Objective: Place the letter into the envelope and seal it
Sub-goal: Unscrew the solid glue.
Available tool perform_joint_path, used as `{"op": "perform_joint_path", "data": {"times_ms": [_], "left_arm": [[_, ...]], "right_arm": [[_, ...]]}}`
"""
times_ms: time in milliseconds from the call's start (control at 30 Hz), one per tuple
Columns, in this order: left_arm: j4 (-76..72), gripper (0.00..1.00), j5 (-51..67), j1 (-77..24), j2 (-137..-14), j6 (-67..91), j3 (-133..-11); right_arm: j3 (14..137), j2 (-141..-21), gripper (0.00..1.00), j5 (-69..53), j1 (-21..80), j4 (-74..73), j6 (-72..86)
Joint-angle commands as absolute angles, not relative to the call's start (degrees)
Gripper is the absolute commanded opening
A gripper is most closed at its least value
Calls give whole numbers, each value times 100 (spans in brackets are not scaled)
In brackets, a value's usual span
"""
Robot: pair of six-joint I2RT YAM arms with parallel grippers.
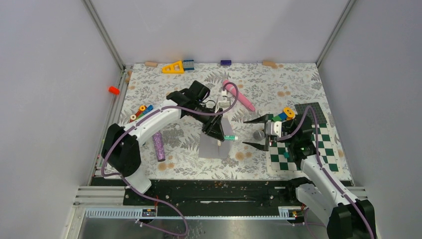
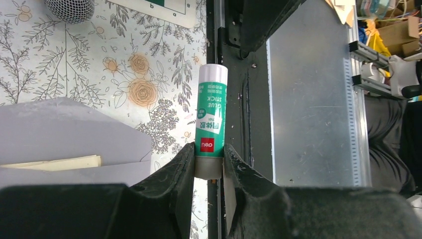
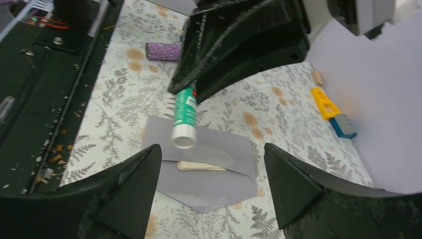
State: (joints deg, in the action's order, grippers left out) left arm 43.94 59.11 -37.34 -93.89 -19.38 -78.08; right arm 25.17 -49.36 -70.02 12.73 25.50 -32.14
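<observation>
- Left gripper (image 2: 208, 155) clamps the glue stick (image 2: 211, 114) over the envelope (image 3: 214, 186) — hold it rigid.
- Right gripper (image 3: 213, 149), jaws spread, should pinch the white cap (image 3: 183, 138) squarely — then pull straight off.

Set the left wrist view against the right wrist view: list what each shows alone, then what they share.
Left wrist only: a grey mesh ball, the checkerboard mat's corner and the metal base plate. Right wrist only: a purple glitter cylinder, a yellow block and a blue block. Both: part of the right gripper, and the left gripper shut on the glue stick over the envelope, the letter showing at its mouth.
</observation>
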Motion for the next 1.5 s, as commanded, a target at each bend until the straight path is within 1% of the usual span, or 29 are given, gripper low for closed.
{"op": "perform_joint_path", "data": {"times_ms": [0,67,133,300,400,500,833,933,1000,1167,1267,1467], "left_arm": [[4281,5,6607,-3686,-9440,-1959,-8053],[4117,5,6695,-3683,-9468,-1822,-7962],[3959,5,6787,-3682,-9496,-1641,-7880],[3782,5,6903,-3683,-9553,-1451,-7816],[3747,5,6895,-3683,-9529,-1431,-7777],[3700,5,6903,-3678,-9513,-1397,-7748],[3700,5,6850,-3670,-9383,-1454,-7726],[3700,5,6804,-3674,-9302,-1495,-7713],[3707,5,6708,-3680,-9222,-1532,-7705],[3541,4,6434,-3696,-8912,-1557,-7576],[3337,4,6163,-3713,-8682,-1513,-7437],[2809,4,5607,-3743,-8213,-1398,-7128]], "right_arm": [[2099,-4939,79,-7538,1335,4127,-2152],[1883,-4975,74,-7388,1378,4819,-1707],[1823,-5045,70,-7172,1469,5031,-1609],[1914,-5290,66,-6869,1752,4986,-1659],[1914,-5279,62,-6847,1823,4979,-1661],[1914,-5216,52,-6891,1828,4843,-1699],[1981,-5297,34,-7201,1827,4650,-1492],[2029,-5337,27,-7216,1829,4649,-1277],[2101,-5401,25,-7216,1828,4669,-1028],[2297,-5715,24,-7001,1829,5067,38],[2523,-5964,22,-6933,1828,5234,929],[2652,-6365,20,-6649,1819,6342,2941]]}}
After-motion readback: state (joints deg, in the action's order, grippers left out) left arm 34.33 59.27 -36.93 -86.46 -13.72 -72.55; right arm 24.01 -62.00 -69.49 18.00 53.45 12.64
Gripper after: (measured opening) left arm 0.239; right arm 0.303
